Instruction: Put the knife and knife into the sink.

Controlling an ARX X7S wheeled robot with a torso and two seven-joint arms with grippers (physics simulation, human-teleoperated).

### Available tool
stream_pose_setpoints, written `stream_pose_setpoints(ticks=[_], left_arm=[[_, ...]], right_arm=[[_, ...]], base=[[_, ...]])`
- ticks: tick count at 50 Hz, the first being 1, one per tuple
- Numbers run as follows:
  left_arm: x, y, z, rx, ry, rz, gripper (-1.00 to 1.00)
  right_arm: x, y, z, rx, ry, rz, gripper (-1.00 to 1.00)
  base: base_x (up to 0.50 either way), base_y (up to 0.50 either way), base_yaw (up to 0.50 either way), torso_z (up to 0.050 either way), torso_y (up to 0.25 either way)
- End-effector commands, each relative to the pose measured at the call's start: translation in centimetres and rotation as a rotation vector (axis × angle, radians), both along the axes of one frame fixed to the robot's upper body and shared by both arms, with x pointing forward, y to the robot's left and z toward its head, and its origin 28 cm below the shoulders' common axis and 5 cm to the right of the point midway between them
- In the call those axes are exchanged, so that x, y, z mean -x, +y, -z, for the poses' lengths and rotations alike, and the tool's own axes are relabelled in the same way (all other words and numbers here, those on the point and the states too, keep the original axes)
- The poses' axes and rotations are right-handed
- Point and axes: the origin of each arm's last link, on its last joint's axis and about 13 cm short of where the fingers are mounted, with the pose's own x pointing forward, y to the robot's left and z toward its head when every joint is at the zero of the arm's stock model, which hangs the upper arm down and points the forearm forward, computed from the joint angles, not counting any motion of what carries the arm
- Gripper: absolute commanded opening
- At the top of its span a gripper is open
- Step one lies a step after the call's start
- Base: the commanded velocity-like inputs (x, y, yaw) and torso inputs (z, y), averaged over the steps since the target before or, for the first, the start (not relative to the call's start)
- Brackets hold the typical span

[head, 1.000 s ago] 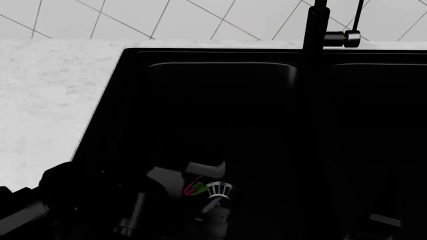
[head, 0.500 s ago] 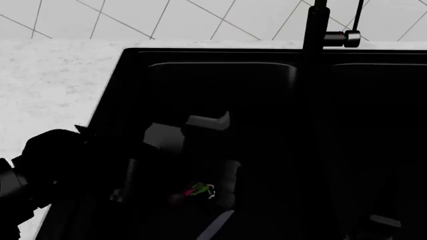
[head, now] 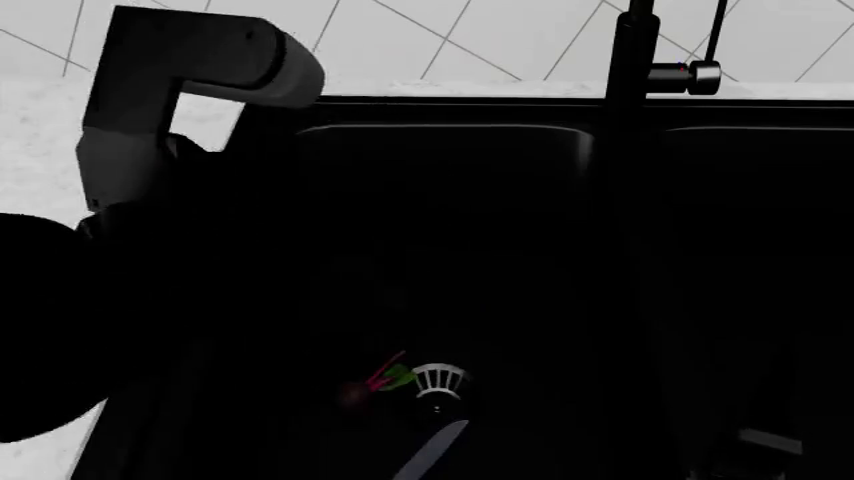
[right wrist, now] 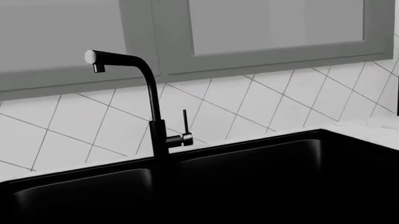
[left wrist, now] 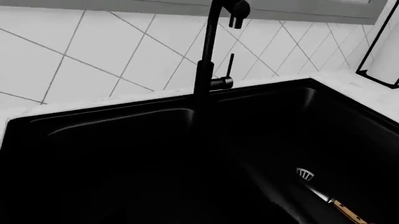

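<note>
The black double-basin sink (head: 587, 130) fills the head view, with its tall black faucet (head: 630, 50) at the back. In the left basin a grey knife blade (head: 434, 450) lies just in front of the silver drain strainer (head: 438, 380); its handle does not show against the black. The left wrist view shows the other knife (left wrist: 339, 208), grey blade and tan handle, lying by a strainer (left wrist: 304, 174) in the far basin. My left arm (head: 200, 60) is raised over the sink's left edge. Its fingers cannot be made out. My right gripper shows in part, dark, at the head view's lower right.
White speckled counter (head: 54, 130) lies left of the sink, with a tiled wall (head: 400, 35) behind. A small red root with green leaves (head: 387, 380) sits beside the left strainer. A grey sliver (head: 770, 440) of my right gripper shows in the right basin. A dark-framed white object (left wrist: 383, 51) stands at the sink's far corner.
My left arm has lifted out of the left basin, up and to the left. The grey blade stays on the basin floor by the strainer, which is uncovered again.
</note>
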Motion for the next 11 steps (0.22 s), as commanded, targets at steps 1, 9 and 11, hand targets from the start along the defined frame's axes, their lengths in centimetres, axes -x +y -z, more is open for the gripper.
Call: stream_pose_setpoints(ticks=[1, 9, 11], left_arm=[[5.2, 2.6, -1.6, 0.109, -0.235, -0.055, 1.00], [7.7, 5.2, -0.9, 0.105, -0.337, -0.174, 1.00], [7.9, 5.9, -0.5, 0.107, -0.350, -0.213, 1.00]], right_arm=[[-0.1, 0.0, -0.1, 0.006, -0.033, -0.011, 1.00], [0.1, 0.0, -0.1, 0.007, -0.035, -0.008, 1.00], [0.2, -0.1, -0.2, 0.008, -0.036, -0.006, 1.00]], base=[[0.00, 0.00, 0.00, 0.000, 0.000], [0.00, 0.00, 0.00, 0.000, 0.000], [0.00, 0.00, 0.00, 0.000, 0.000]])
